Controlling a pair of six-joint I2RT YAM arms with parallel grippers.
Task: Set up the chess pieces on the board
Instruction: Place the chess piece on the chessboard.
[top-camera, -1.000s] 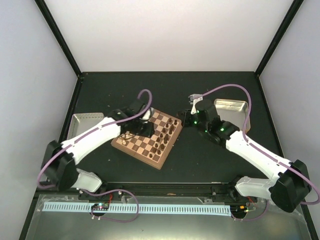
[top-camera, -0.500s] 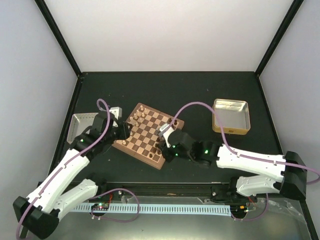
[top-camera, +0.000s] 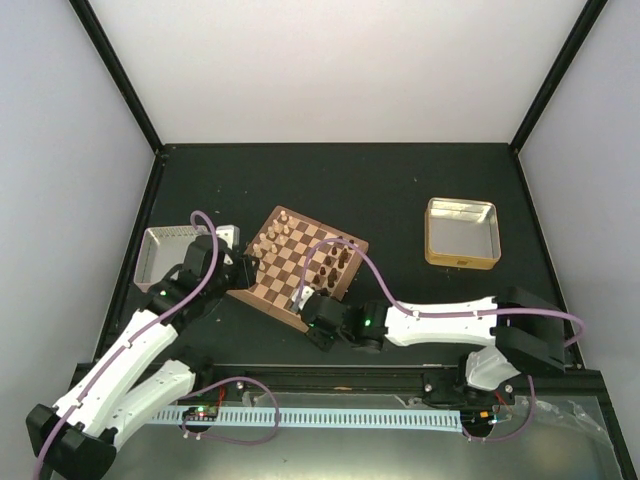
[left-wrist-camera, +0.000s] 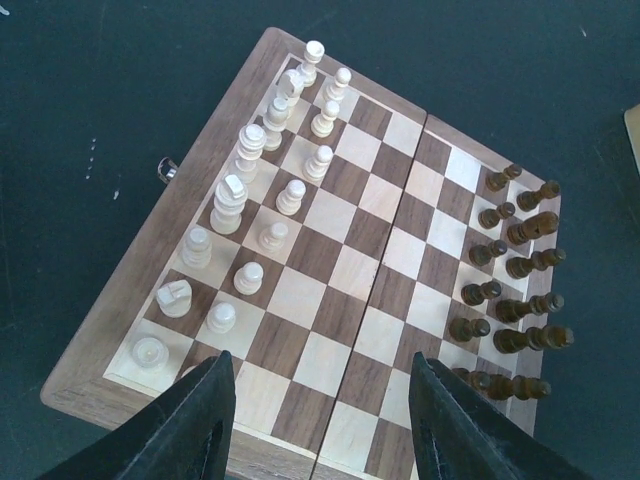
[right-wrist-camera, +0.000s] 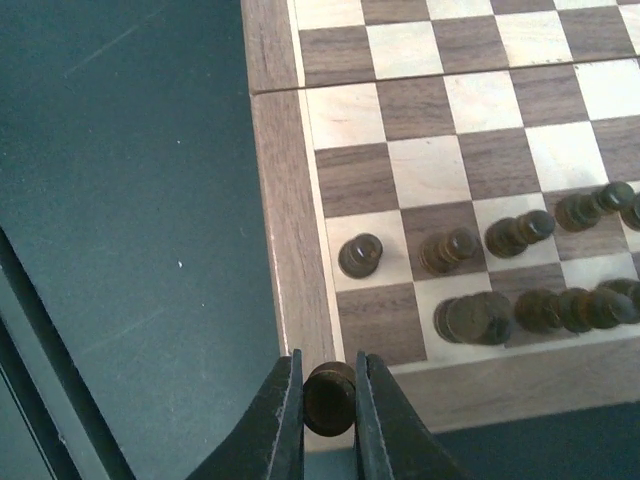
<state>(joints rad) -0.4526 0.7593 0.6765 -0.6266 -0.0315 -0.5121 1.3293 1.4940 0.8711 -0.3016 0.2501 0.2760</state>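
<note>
Start at the left, where a metal tray (top-camera: 165, 245) sits on the dark tabletop (top-camera: 400, 190) just beside the board (left-wrist-camera: 350, 290). Your left pincer (left-wrist-camera: 322, 390) hovers above the board's near edge. Its jaws stand wide apart with nothing between them, so that arm has nothing to place.

Under it, the cream pieces (left-wrist-camera: 232, 203) stand upright in two ranks along the board's left side, which looks complete or nearly so. The middle squares are bare, as they should be at the start of a game. Across the board, the dark pieces (left-wrist-camera: 520, 267) fill the two ranks on the right side.

Your right pincer (right-wrist-camera: 329, 385) is closed tight on one dark piece (right-wrist-camera: 329, 398), gripping it upright by the head so the base can come down flat. It hangs over the wooden border just beside the empty corner square (right-wrist-camera: 378, 325), probably the piece's home square, since the other back-rank squares in view are occupied. Ease it in over that square without brushing the pawn (right-wrist-camera: 360, 255) one square ahead. A second tray (top-camera: 460, 228) lies well apart on the right.
</note>
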